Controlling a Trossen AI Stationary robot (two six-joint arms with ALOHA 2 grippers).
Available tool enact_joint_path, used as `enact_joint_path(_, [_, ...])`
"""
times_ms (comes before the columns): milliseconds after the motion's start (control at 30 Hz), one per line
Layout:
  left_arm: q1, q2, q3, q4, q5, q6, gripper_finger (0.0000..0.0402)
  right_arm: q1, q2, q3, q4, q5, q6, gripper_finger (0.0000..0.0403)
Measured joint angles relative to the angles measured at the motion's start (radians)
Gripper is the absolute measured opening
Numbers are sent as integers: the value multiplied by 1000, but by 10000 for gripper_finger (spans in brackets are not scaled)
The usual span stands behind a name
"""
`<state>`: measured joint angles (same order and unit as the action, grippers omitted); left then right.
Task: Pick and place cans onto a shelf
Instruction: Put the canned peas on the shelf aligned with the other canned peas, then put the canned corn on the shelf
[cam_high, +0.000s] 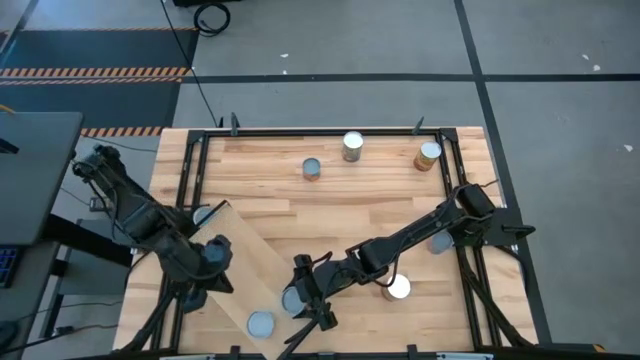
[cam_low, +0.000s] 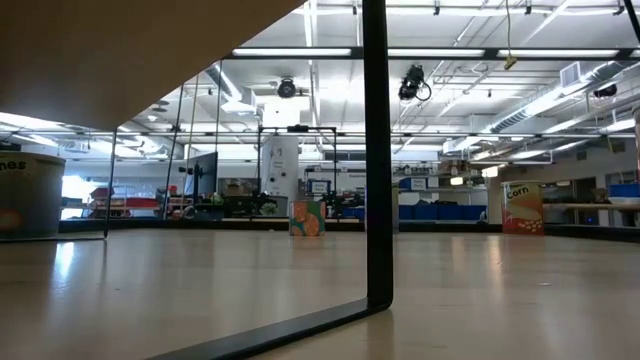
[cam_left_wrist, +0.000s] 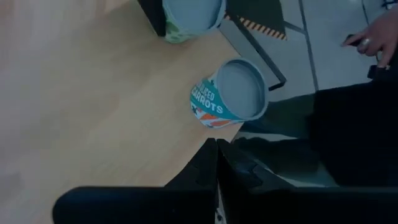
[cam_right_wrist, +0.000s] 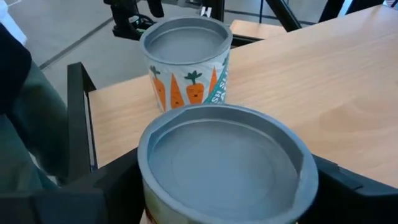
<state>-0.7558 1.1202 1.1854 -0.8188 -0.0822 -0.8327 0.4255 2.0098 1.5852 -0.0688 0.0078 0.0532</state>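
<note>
Two cans sit on the shelf (cam_high: 238, 275), a pale plank lying aslant over the bench's near left corner: a carrot-labelled can (cam_high: 260, 323) at the plank's near end and a grey-topped can (cam_high: 293, 299) just beside it. The right gripper (cam_high: 300, 300) straddles the grey-topped can (cam_right_wrist: 224, 168), fingers spread wide on either side of it; whether they touch it I cannot tell. Three more cans stand along the bench's far edge. The left gripper (cam_high: 205, 262) is moving, shut, over the plank.
</note>
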Motion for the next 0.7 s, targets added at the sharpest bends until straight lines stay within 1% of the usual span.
enact_joint_path(167, [-23, 84, 0, -19, 42, 9, 13, 0, -10, 0, -1, 0, 0, 333])
enact_joint_path(400, [-41, 191, 0, 25, 30, 57, 13, 1, -28, 2, -15, 4, -3, 334])
enact_joint_path(533, [-41, 240, 0, 76, 26, 87, 13, 8, -43, 40, -58, 32, -26, 333])
enact_joint_path(700, [-47, 276, 0, 159, 32, 106, 13, 20, -43, 122, -131, 92, -54, 332])
